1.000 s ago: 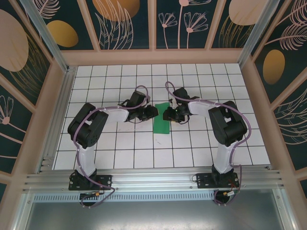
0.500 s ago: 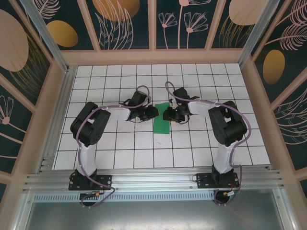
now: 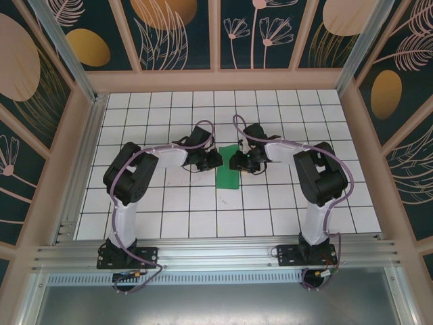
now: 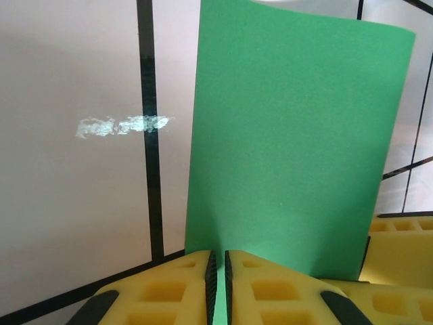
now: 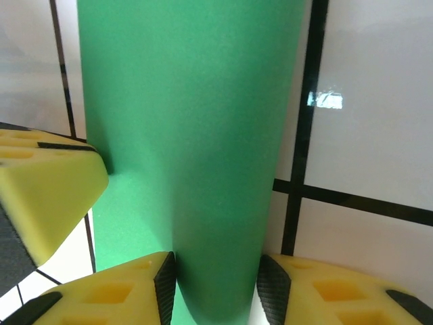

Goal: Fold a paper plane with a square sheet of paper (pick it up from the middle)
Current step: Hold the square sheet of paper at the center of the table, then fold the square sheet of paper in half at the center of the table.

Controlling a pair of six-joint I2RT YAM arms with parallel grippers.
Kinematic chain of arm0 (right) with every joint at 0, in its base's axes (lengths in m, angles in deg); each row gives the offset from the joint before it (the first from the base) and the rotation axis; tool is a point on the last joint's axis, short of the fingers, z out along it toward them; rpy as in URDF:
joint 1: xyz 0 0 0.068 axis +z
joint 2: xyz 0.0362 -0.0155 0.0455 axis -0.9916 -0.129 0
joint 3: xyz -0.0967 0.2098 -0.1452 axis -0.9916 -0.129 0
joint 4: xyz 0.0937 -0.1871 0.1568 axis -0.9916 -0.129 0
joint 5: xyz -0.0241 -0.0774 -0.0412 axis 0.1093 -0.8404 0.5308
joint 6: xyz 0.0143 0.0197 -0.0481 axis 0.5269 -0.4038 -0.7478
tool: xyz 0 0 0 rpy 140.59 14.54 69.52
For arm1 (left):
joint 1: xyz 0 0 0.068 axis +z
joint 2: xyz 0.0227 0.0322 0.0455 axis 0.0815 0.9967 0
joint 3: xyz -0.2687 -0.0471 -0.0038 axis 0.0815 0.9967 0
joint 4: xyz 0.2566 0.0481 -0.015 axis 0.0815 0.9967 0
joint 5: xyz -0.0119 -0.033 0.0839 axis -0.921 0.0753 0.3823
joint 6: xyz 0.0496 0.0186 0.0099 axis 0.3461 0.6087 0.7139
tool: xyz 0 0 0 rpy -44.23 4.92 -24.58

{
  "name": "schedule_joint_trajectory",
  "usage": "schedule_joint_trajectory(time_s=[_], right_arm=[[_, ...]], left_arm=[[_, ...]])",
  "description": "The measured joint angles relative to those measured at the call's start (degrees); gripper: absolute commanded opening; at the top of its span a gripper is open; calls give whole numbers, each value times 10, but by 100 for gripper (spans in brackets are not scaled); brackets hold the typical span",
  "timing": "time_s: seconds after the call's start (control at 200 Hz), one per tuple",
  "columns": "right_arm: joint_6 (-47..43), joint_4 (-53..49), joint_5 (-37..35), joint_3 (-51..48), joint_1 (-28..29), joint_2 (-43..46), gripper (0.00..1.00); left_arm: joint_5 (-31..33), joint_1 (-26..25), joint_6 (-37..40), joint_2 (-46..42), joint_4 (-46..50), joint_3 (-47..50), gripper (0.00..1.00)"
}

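Since the earlier frame, the left arm's elbow has swung slightly toward the middle of the desk (image 3: 169, 203) and the left hand (image 3: 212, 159) has narrowed its jaws. The sheet of paper (image 3: 228, 173) and the right hand (image 3: 237, 162) keep their places.

Top view: the green sheet, folded to a narrow upright strip, lies about midway between the desk's left and right edges, at the centre of the tiled surface. The two hands meet at its far end, one on each side.

Left wrist view: the left hand (image 4: 218, 261) has its yellow fingers (image 4: 162, 291) drawn almost together, with the sheet (image 4: 291, 135) showing in the slit between them, not yet pinched. A finger of the right hand shows at the lower right.

Right wrist view: the right hand (image 5: 216, 284) stands partly open, its dark pads (image 5: 166, 284) pressed against both sides of a rounded, bulging fold of the sheet (image 5: 196, 135).
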Motion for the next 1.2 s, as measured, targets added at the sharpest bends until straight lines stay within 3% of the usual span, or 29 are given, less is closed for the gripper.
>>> schedule_joint_trajectory(time_s=[0.105, 0.22, 0.41, 0.565, 0.846, 1.201], right_arm=[[10, 3, -4, 0, 4, 9, 57], [28, 7, -43, -1, 7, 26, 57], [53, 7, -106, -2, 3, 76, 35], [59, 9, -85, 5, 20, 72, 20], [59, 16, -30, 15, 39, 23, 19], [59, 56, 13, -40, -2, 13, 19]], left_arm=[[12, -2, 8, 2, 15, -8, 15], [23, -5, 12, 3, 25, -13, 14], [29, -7, 16, 5, 35, -20, 12], [30, -7, 17, 7, 46, -28, 12], [34, -9, 17, 9, 51, -31, 11], [43, -11, 17, 10, 57, -35, 10]])
